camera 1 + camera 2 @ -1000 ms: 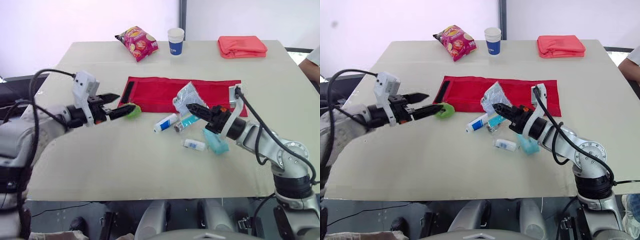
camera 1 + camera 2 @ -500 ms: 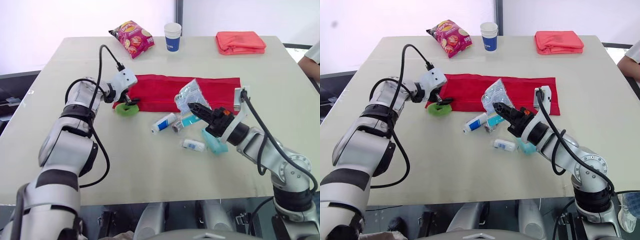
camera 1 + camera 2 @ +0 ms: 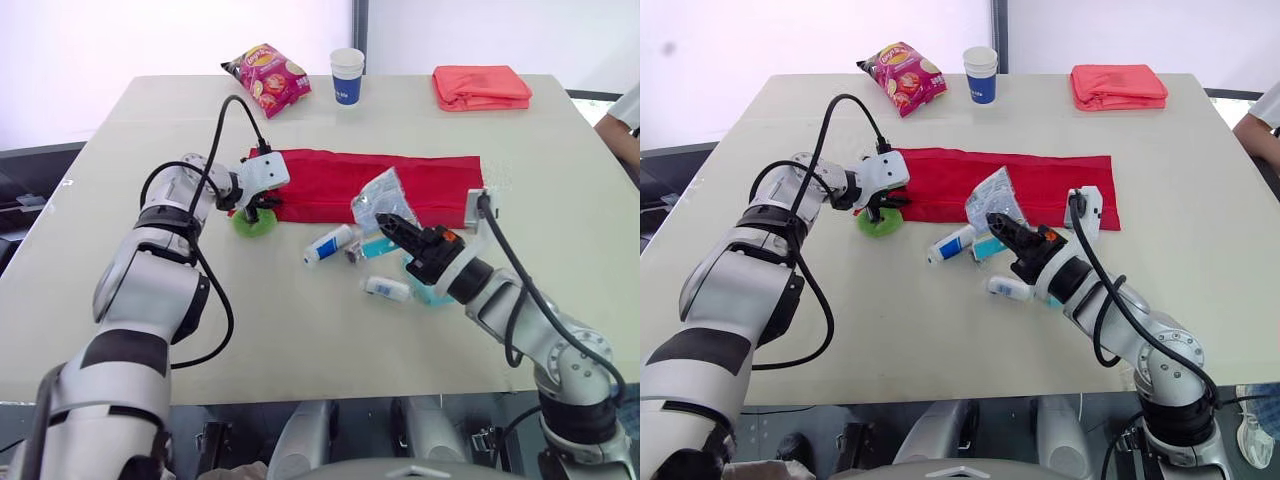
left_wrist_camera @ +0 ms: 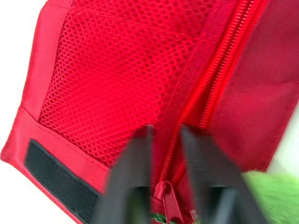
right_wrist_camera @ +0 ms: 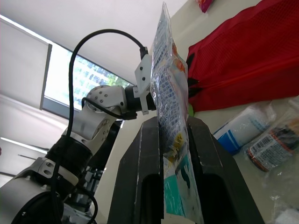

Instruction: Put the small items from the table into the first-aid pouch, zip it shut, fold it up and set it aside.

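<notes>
Flat red fabric first-aid pouch lies unrolled across the middle of the pale surface, mesh pocket and zip facing up.

Left gripper sits at the pouch's left end, just beside a small green roll. In the left wrist view its fingers stand a narrow way apart, astride the zip line. The red zip slider is low between them; whether they pinch it cannot be told. The zip teeth in sight stand apart.

Right gripper hovers at the pouch's near edge, clamped on a clear plastic sachet with printed contents, held upright and clear of the surface.

Loose near the pouch's front edge:
- white tube with a blue cap
- small teal-and-foil packet
- small white vial
- teal box, partly under the right arm

None looks packed yet.

Judgement: the task is early, at the loading step, with one item lifted and the pocket already unzipped. The next move calls for the left gripper to close on the pouch's opening edge and hold the mouth open, keeping off the green roll. The right gripper can then lower the sachet into the mouth. The thin fabric may drag with the gripper unless it is held down.
</notes>
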Controlling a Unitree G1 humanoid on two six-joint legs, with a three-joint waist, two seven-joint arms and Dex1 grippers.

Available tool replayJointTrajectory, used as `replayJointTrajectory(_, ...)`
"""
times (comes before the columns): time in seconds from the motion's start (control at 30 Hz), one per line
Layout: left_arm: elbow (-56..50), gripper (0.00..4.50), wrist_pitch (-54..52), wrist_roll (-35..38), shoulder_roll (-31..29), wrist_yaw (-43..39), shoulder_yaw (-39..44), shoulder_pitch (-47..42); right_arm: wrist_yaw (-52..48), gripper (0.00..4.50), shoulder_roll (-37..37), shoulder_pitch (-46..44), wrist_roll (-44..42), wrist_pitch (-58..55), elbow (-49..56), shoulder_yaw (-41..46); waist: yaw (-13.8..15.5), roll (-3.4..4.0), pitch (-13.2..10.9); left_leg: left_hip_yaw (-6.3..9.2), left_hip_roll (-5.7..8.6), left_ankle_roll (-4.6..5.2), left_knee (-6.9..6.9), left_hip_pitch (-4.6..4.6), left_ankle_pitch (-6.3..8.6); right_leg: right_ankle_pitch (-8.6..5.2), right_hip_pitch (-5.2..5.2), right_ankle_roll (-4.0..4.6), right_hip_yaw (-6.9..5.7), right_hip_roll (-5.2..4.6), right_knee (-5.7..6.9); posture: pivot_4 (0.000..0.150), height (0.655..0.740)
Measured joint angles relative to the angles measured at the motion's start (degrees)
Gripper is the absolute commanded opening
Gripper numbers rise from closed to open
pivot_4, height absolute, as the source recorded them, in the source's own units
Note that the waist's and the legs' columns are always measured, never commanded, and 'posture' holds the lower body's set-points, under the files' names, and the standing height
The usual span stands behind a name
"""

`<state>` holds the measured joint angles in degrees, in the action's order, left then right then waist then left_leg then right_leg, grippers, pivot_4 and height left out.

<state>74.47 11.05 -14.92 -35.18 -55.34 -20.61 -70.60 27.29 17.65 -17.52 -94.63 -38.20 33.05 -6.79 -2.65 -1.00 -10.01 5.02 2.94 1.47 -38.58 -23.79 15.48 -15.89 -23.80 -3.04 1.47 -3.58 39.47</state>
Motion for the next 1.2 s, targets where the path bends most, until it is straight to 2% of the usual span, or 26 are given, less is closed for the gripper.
replayJointTrajectory(0.17, -0.18, 0.00, -3.96, 1.36, -0.14, -4.66, 3.15, 0.05, -1.75, 0.06, -0.70, -3.85, 0.80, -1.96, -5.42, -1.87, -0.01, 0.00, 0.00, 0.00, 0.00, -0.03, -0.05, 0.00, -0.02, 0.00, 0.00, 0.00, 0.00, 0.02, 0.02, 0.150, 0.7400)
replayJointTrajectory(0.3, -1.91, 0.00, -10.64, 3.79, -0.11, -10.01, 6.71, 0.20, -2.05, 0.06, -5.54, -8.90, 4.28, -3.07, -13.81, -3.71, -0.16, 0.00, 0.00, 0.01, 0.00, -0.24, -0.07, 0.00, -0.14, 0.00, 0.00, 0.00, -0.01, 0.03, 0.07, 0.150, 0.7400)
replayJointTrajectory(0.4, -9.94, 0.00, -20.48, 7.46, 0.17, -15.61, 9.49, 2.66, -0.89, 0.06, -13.82, -12.90, 7.37, -2.95, -23.97, -4.16, -0.63, 0.00, 0.00, 0.09, 0.00, -0.29, -0.09, -0.02, -0.17, -0.01, -0.02, 0.01, -0.04, 0.02, 0.26, 0.150, 0.7400)
replayJointTrajectory(0.47, -15.94, 0.00, -25.59, 9.26, 0.17, -16.85, 10.53, 5.61, -0.56, 0.06, -16.08, -13.52, 8.32, -3.07, -27.55, -4.10, -1.11, 0.00, 0.00, 0.04, 0.01, -0.31, -0.14, -0.02, -0.18, 0.00, -0.03, 0.01, -0.01, 0.00, 0.30, 0.150, 0.7400)
replayJointTrajectory(0.53, -20.72, 0.00, -29.06, 10.44, -0.02, -17.03, 11.23, 8.09, -0.40, 0.06, -17.27, -14.11, 8.86, -3.18, -29.87, -3.64, -1.38, 0.00, 0.00, 0.02, 0.01, -0.31, -0.14, -0.01, -0.18, -0.01, -0.04, 0.01, 0.02, -0.02, 0.30, 0.150, 0.7400)
replayJointTrajectory(0.63, -42.31, 0.00, -42.45, 14.84, 0.29, -14.88, 13.71, 19.08, 0.82, 0.06, -21.33, -16.76, 9.56, -4.78, -37.69, -1.12, -2.02, 0.01, 0.00, 0.05, -0.05, -0.43, -0.08, -0.01, -0.24, -0.01, -0.19, 0.03, 0.09, 0.00, 0.33, 0.150, 0.7400)
replayJointTrajectory(0.73, -52.05, 0.00, -49.17, 17.07, 0.32, -12.01, 15.36, 23.36, 1.50, 0.06, -24.17, -17.11, 10.03, -6.51, -41.13, 0.86, -2.20, 0.01, 0.00, 0.06, -0.05, -0.47, -0.06, 0.01, -0.27, -0.01, -0.20, 0.04, 0.11, -0.01, 0.36, 0.150, 0.7400)
replayJointTrajectory(1.03, -63.86, 0.00, -59.58, 23.01, -0.25, -5.74, 18.05, 26.41, 3.04, 0.06, -25.68, -17.42, 10.09, -9.68, -45.41, 5.35, -2.03, 0.04, 0.02, 0.05, -0.02, -0.50, -0.06, 0.05, -0.29, -0.01, -0.19, 0.04, 0.10, -0.02, 0.36, 0.150, 0.7400)
replayJointTrajectory(1.2, -66.67, 0.00, -60.90, 24.93, -1.87, -5.43, 18.11, 27.88, 3.04, 0.06, -25.69, -18.81, 10.12, -9.86, -47.61, 6.38, -1.99, 0.11, 0.07, 0.03, -0.03, -0.50, -0.04, 0.09, -0.29, -0.01, -0.17, 0.04, 0.12, -0.02, 0.36, 0.150, 0.7400)
